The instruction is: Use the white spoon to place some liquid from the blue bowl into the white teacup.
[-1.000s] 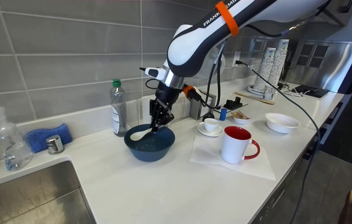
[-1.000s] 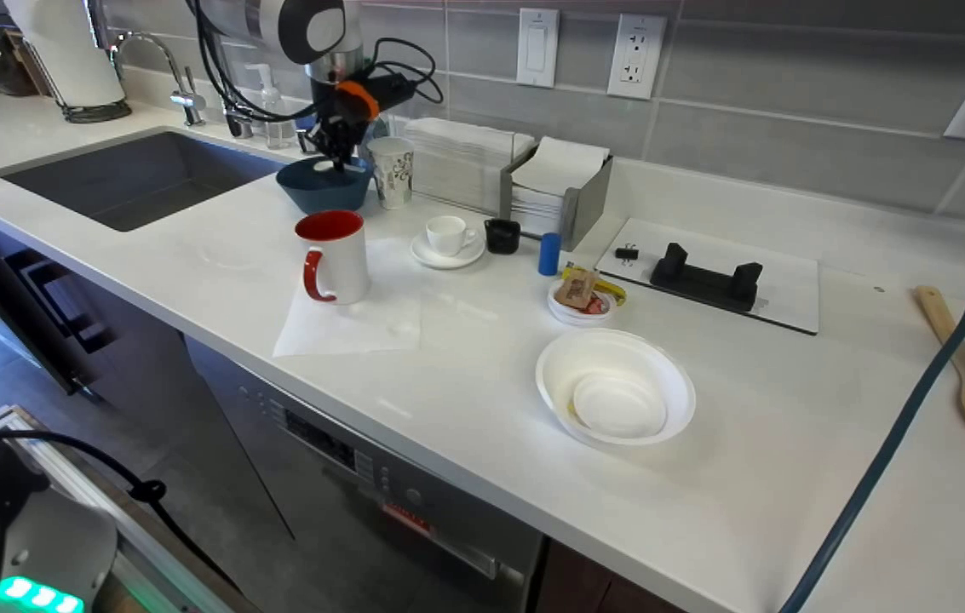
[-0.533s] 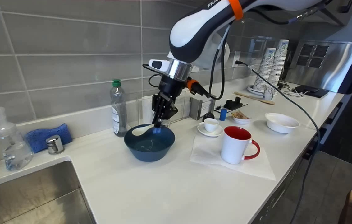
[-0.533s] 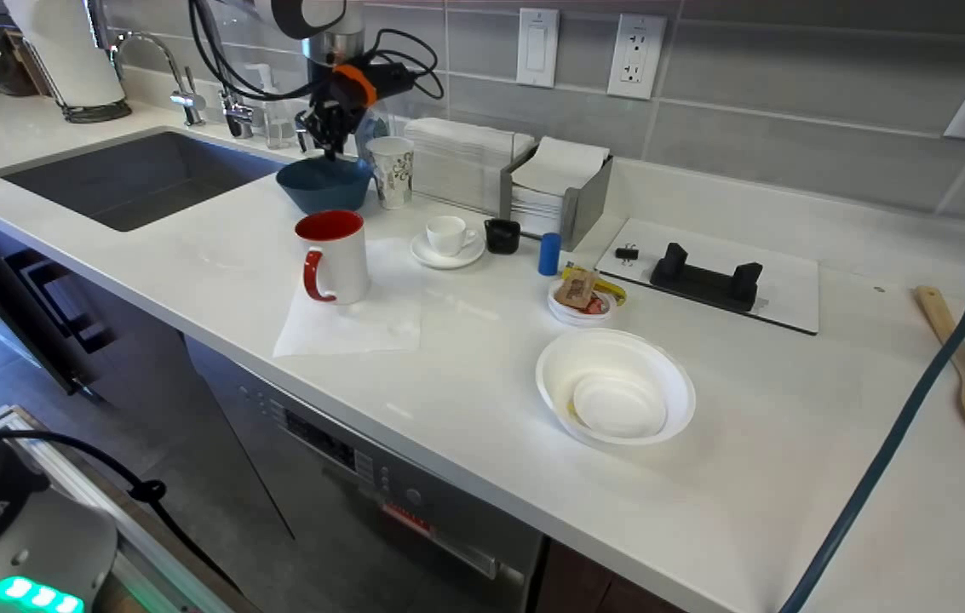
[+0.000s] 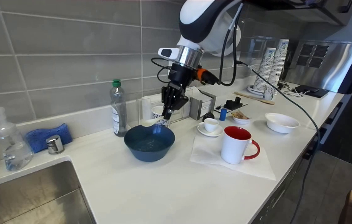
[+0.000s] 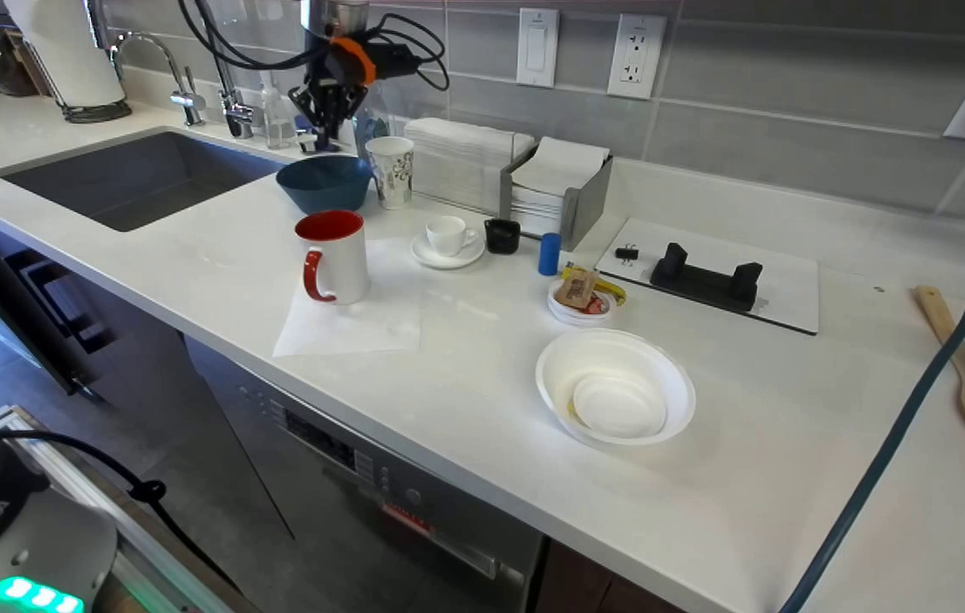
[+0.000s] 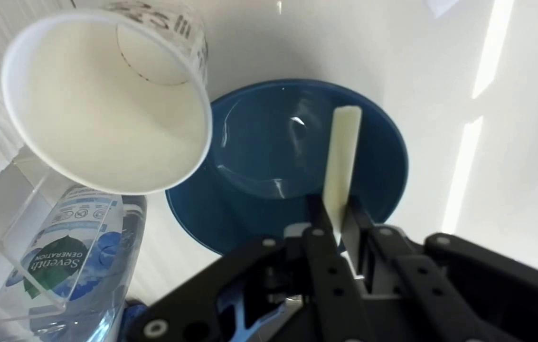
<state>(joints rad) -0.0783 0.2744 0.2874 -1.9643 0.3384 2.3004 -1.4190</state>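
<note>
In an exterior view, I have the white spoon (image 5: 148, 122) pinched in the gripper (image 5: 166, 117), its head pointing away from the white teacup (image 5: 211, 125).

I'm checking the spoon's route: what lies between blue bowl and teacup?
From blue bowl to teacup, an exterior view shows bare counter, then the saucer, with a corner of the napkin close by.

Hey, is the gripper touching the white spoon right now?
Touching. The wrist view shows it: the gripper is shut on the white spoon, a finger against each side of the handle.
</note>
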